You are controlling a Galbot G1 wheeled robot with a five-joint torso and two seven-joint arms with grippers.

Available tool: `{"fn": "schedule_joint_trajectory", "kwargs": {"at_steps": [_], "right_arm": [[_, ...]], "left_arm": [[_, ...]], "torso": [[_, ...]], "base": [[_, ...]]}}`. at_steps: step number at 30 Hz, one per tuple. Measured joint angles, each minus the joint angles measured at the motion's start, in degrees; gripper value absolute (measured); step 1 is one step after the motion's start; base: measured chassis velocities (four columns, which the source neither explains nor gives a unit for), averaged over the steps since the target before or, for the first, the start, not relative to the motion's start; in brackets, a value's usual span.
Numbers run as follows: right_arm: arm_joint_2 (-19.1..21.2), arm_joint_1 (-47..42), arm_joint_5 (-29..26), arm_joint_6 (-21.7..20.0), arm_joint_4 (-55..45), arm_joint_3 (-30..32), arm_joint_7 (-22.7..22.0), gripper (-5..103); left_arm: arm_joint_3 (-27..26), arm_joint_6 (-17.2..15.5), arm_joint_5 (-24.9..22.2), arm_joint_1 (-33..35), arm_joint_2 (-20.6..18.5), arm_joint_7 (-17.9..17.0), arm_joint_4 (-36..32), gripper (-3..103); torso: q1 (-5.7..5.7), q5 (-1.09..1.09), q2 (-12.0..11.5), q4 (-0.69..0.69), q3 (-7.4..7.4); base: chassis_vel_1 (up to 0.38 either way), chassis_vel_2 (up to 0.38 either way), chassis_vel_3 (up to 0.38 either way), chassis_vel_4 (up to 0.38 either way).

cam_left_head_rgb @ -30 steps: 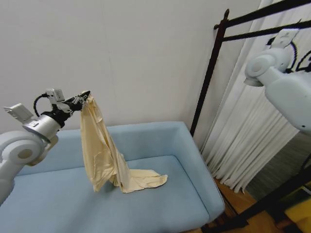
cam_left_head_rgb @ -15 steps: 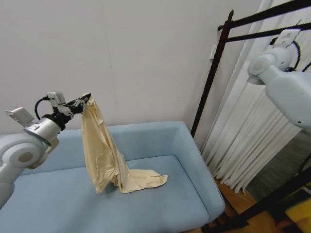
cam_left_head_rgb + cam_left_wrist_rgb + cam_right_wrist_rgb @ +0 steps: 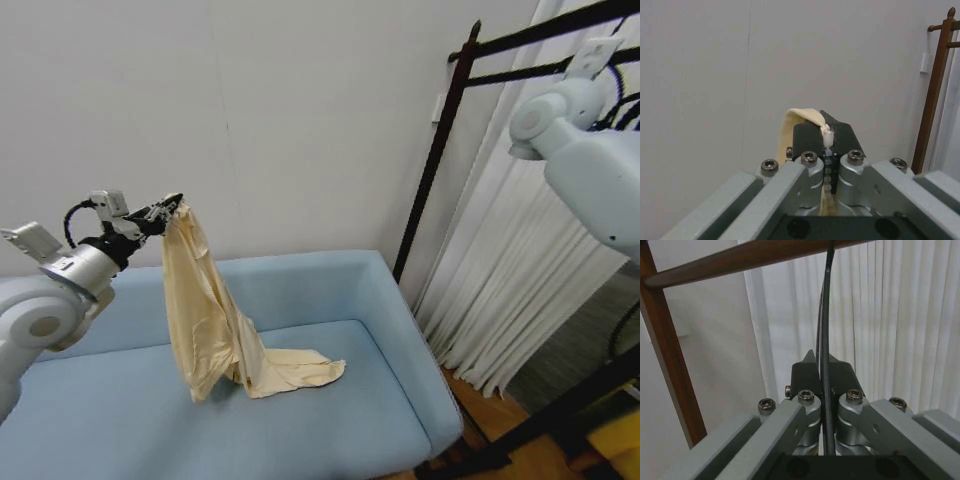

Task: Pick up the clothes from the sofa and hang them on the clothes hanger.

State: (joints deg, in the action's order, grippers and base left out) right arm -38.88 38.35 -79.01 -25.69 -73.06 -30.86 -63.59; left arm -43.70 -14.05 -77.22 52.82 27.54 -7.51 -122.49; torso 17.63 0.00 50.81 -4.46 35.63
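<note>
The cream garment (image 3: 205, 310) is gripped at its top by the clenched left gripper (image 3: 172, 206), raised at left with its tail on the sofa (image 3: 340, 430), while the hanger (image 3: 825, 315) is pinched by the right gripper (image 3: 823, 364) under the rack bar (image 3: 755, 255); hanging is not yet done.

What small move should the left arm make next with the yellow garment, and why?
Probably lift the left gripper a little higher: it is shut on the top of the yellow garment, but its lower end lies on the sofa. The right gripper, at the rack, is shut on a thin dark hanger.
</note>
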Motion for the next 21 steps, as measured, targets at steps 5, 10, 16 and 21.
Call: {"fn": "schedule_joint_trajectory", "kwargs": {"at_steps": [5,10,16,21], "right_arm": [[1.92,-1.84,-0.61,-0.08,-3.27,0.74,-0.39,2],[4.75,-5.09,-1.59,-0.28,-8.59,2.23,-0.90,2],[9.11,-8.99,-2.66,-0.96,-15.72,4.08,1.42,2],[12.94,-11.70,-4.49,-1.33,-21.75,5.05,5.76,2]], "left_arm": [[0.15,0.02,0.09,0.22,0.18,0.00,-0.32,1],[0.27,0.06,0.42,0.89,0.48,-0.09,-1.05,1],[-0.87,0.13,0.54,2.41,0.24,-0.14,-1.47,1],[-2.18,0.20,0.57,4.06,-0.54,-0.05,-1.72,1]], "torso": [[0.00,-0.01,0.00,0.00,-0.01],[0.00,0.00,0.00,-0.01,-0.01],[-0.01,0.00,0.00,-0.01,-0.01],[-0.01,0.00,0.00,-0.01,-0.01]], "base": [[0.000,0.000,0.000,0.000],[0.000,0.000,0.000,0.000],[0.000,0.000,0.000,0.000],[0.000,0.000,0.000,0.000]]}}
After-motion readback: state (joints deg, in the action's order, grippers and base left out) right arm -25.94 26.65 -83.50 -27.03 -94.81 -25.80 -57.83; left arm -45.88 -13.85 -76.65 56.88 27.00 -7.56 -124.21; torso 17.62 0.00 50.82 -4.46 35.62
